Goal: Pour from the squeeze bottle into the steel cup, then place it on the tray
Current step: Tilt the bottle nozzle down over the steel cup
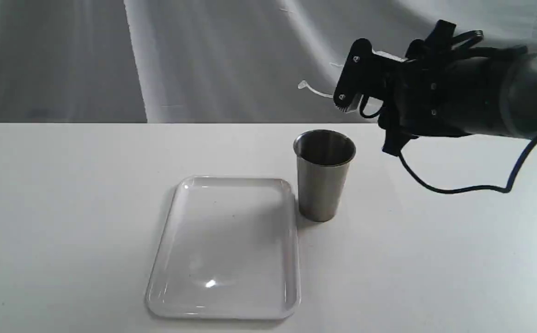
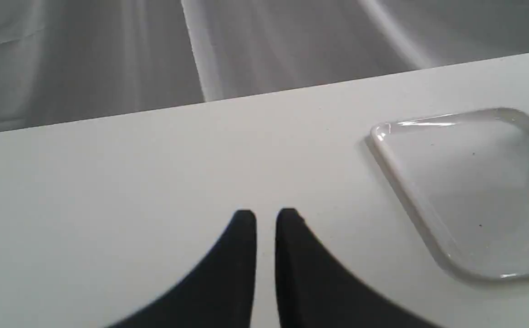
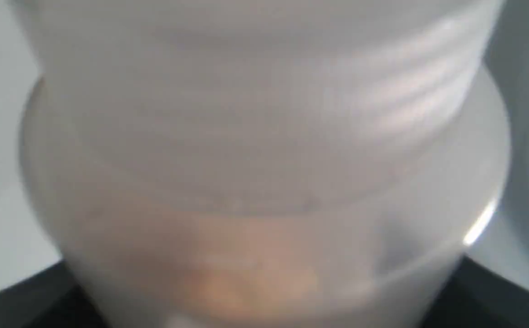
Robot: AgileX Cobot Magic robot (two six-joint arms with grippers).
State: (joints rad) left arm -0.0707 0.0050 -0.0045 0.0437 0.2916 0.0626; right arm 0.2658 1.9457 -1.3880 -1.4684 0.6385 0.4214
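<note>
Clamped on the squeeze bottle (image 3: 264, 150) with the right gripper (image 1: 355, 82), high in the air, up and a little to the right of the steel cup (image 1: 325, 180). Seen from the right wrist view, nothing but translucent whitish plastic: a ribbed neck, an amber tint low in the body, too close and blurred for more. From the exterior view, hardly any bottle on show behind the black fingers, only the thin cap strap (image 1: 311, 89) poking out leftward, in line above the cup's rim, depth hard to judge. Held closer to level than upright, by the look of it. No stream visible; cup's dark inside unreadable as to contents.

Left gripper (image 2: 266, 217) idle: fingers drawn almost together, a sliver of gap, nothing between them, well above bare table near the tray (image 2: 401, 177). Out of sight in the exterior view.

Judged as somewhere at the pour — bottle lifted and brought to the cup, but no proof of liquid delivered. Setting down on the tray (image 1: 231, 179) not yet done: nothing on its glossy white floor but a glare spot and a few dark specks.

Cup upright just beside the tray's far right corner, touching or a hair apart — impossible to say. Plain matte white table (image 1: 65, 208) beneath it all. Behind, a grey-white draped cloth (image 1: 204, 55) in soft folds. A black cable (image 1: 458, 188) hanging in a loop from the right arm, clear of the cup.
</note>
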